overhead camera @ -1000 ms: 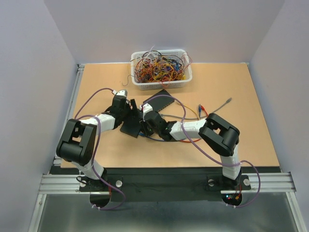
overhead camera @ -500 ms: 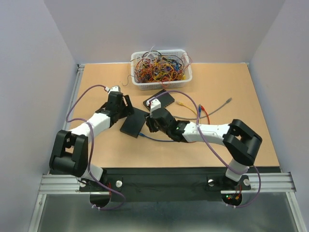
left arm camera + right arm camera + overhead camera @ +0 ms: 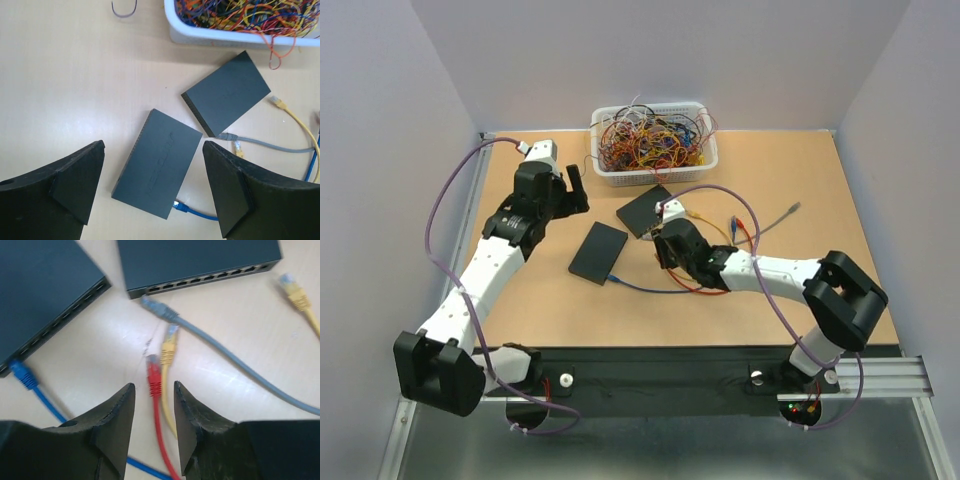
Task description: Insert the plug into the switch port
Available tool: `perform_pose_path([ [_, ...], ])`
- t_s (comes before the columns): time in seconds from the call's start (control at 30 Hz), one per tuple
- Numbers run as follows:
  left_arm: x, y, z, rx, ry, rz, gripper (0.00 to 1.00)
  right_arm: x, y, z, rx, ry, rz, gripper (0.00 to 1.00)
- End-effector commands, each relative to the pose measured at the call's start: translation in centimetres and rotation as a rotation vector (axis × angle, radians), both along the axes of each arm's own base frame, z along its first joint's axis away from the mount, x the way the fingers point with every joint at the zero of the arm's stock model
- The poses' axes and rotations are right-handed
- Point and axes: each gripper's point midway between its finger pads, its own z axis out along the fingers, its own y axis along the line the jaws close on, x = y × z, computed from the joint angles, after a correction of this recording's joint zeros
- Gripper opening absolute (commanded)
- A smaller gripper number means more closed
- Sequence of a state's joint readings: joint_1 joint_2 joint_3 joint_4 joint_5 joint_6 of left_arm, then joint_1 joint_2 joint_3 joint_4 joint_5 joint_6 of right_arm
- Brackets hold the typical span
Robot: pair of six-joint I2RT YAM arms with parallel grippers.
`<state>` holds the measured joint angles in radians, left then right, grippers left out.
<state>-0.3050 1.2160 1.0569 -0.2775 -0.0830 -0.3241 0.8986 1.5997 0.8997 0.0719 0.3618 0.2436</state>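
Two flat black switch boxes lie mid-table: the near one (image 3: 598,252) (image 3: 157,162) and a far one (image 3: 645,210) (image 3: 227,93). A blue plug (image 3: 181,206) (image 3: 22,372) sits in a port on the near box's socket edge (image 3: 65,322). My left gripper (image 3: 572,192) (image 3: 153,145) is open and empty, held high above the near box. My right gripper (image 3: 663,255) (image 3: 153,387) is open low over the table. A red plug (image 3: 152,372) lies loose just ahead of its tips, with its cable running between the jaws. A yellow plug (image 3: 169,347) lies beside it.
A white basket (image 3: 655,172) of tangled wires stands at the back. A grey plug (image 3: 157,307) lies by the far box's port row (image 3: 210,279). Another yellow plug (image 3: 295,290) lies to the right. Cables spread across the table right of the boxes.
My left gripper has let go of the near box and pulled up and back to the left. My right gripper has drawn back rightward from the box, leaving the blue plug in it.
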Motion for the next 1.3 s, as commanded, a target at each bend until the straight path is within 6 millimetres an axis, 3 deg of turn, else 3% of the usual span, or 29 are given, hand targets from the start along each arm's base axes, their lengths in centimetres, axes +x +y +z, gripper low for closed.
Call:
perform_pose_path([
  [0.0,-0.2,1.0,3.4,0.076,-0.112,-0.038,0.92,2.1,-0.6,1.5,0.038,-0.023,-0.052,0.42],
  [0.17,-0.3,2.9,2.9,0.125,-0.159,0.041,0.91,3.2,-0.8,0.6,0.009,-0.006,-0.06,0.41],
  [0.2,-0.6,3.0,2.0,0.132,-0.148,0.042,0.91,3.3,-0.7,0.5,0.008,-0.003,-0.059,0.41],
  [0.5,-1.2,3.4,1.3,0.138,-0.142,0.055,0.91,2.5,-0.2,-3.2,-0.038,0.078,-0.019,0.36],
  [1.27,-1.2,3.7,0.4,0.155,-0.109,0.063,0.89,0.7,-0.4,-3.6,0.001,0.125,0.012,0.32],
])
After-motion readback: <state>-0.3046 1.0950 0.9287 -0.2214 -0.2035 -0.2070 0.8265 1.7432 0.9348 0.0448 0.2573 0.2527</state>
